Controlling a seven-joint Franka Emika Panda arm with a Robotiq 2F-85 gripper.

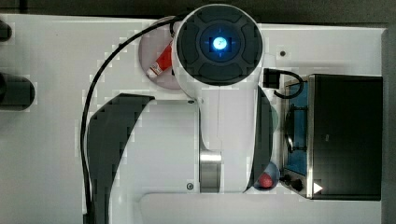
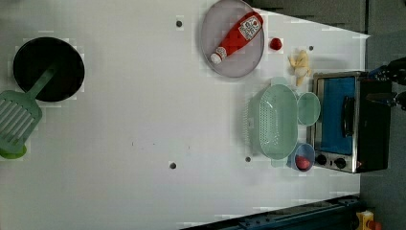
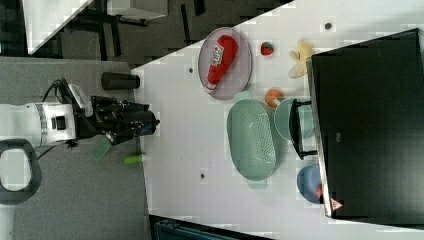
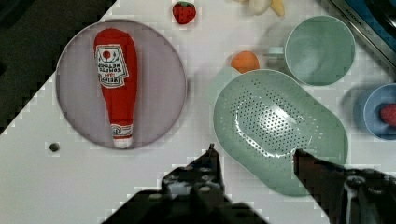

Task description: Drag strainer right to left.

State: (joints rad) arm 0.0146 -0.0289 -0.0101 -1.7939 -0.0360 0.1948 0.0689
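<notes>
The strainer (image 2: pixel 277 122) (image 3: pixel 251 139) (image 4: pixel 280 126) is a pale mint-green oval with small holes in its centre. It sits on the white table (image 2: pixel 143 120) close to the toaster oven (image 2: pixel 347 122), with the round mint mug (image 2: pixel 309 109) (image 4: pixel 320 50) against it. My gripper (image 4: pixel 257 158) hangs well above the table, over the strainer's near rim, touching nothing. Its dark fingers (image 4: pixel 212 161) stand apart, open, with nothing held. In the right view the gripper (image 3: pixel 150 122) is far off the table surface. In the top view the arm (image 1: pixel 219 46) covers the strainer.
A small blue bowl (image 2: pixel 303 157) (image 4: pixel 383 112) holding a red fruit stands by the strainer's end. An orange (image 4: pixel 245 61) lies beside the strainer. A grey plate (image 2: pixel 213 24) carries a ketchup bottle (image 2: pixel 238 36). A strawberry (image 2: pixel 275 44) and bananas (image 2: pixel 300 64) lie nearby. A black pan (image 2: pixel 48 69) and green spatula (image 2: pixel 16 120) sit at the left view's left.
</notes>
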